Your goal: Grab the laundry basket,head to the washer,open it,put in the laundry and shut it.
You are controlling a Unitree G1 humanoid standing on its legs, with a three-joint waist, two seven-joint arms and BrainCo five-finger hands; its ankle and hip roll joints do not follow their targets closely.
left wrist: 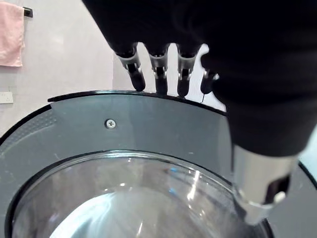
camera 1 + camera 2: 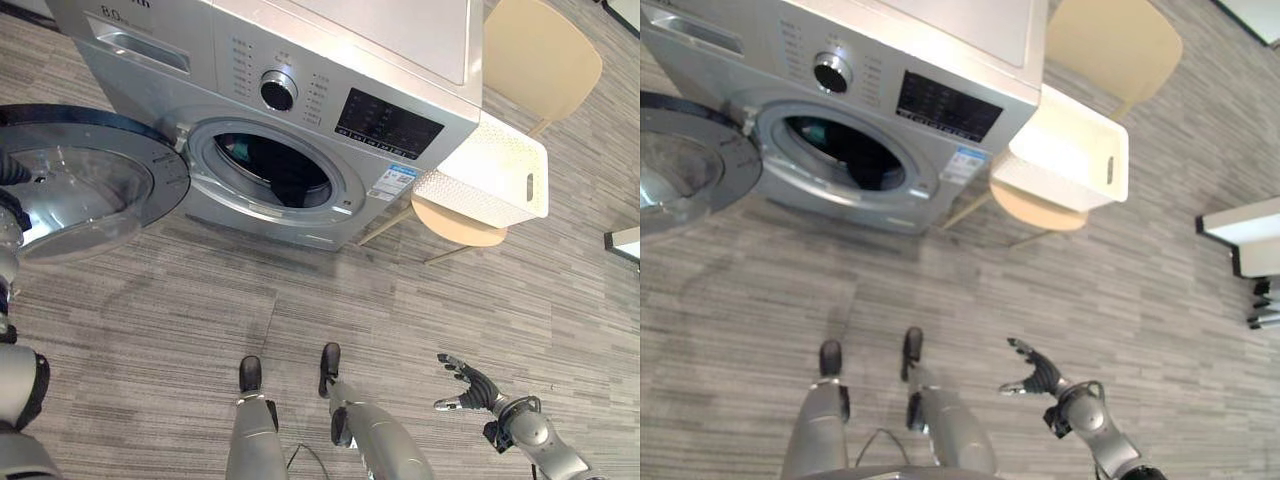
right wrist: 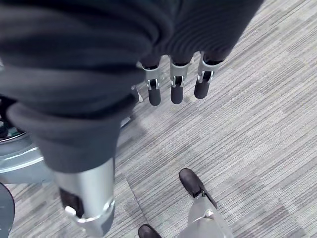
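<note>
Grey striped plank floor (image 2: 300, 300) runs under a silver washer (image 2: 330, 60), whose round door (image 2: 80, 190) hangs wide open on the robot's left. The drum (image 2: 275, 170) is dark, with something teal just inside. The white laundry basket (image 2: 490, 175) sits on a pale wooden chair (image 2: 535, 60) beside the washer, well ahead of the right hand (image 2: 470, 385), which hangs low over bare floor, fingers loosely spread, holding nothing. From the left wrist, a pink towel (image 1: 11, 32) hangs on a wall; the left hand (image 1: 158, 69) has its straight fingertips at the door's dark rim.
</note>
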